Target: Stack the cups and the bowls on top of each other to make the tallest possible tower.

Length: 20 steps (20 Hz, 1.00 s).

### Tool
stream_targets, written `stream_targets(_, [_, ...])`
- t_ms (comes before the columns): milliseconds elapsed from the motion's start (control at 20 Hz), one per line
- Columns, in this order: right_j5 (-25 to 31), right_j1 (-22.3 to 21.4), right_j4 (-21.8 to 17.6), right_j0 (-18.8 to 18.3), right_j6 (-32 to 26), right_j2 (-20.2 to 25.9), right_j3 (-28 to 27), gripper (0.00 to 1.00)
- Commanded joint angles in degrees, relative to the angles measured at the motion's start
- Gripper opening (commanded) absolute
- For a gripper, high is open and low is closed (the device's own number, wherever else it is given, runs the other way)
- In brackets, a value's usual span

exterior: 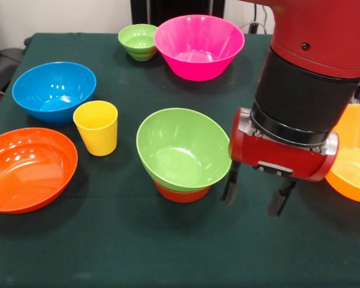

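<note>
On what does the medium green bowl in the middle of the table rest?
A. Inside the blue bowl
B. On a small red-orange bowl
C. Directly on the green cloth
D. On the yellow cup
B. The medium green bowl sits tilted on a small red-orange bowl, whose edge shows beneath it; the blue bowl and the yellow cup stand apart to its side.

Bowl [183, 150] atop smaller bowl [181, 193]
</note>
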Motion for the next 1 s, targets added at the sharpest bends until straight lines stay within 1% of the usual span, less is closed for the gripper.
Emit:
stream_targets(50, [7.3, 3.1, 1.0, 1.3, 8.5, 1.3, -5.6, 1.0])
stream_targets(150, [6.5, 2.8, 1.4, 1.4, 8.4, 1.1, -4.5, 1.0])
stream_targets(400, [6.4, 2.5, 2.5, 1.8, 8.1, 0.0, -3.8, 1.0])
stream_targets(700, [4.5, 2.0, 3.4, 2.1, 8.0, -0.8, -1.4, 1.0])
stream_targets(1000, [3.7, 2.0, 4.2, 2.2, 7.5, -1.7, -0.7, 1.0])
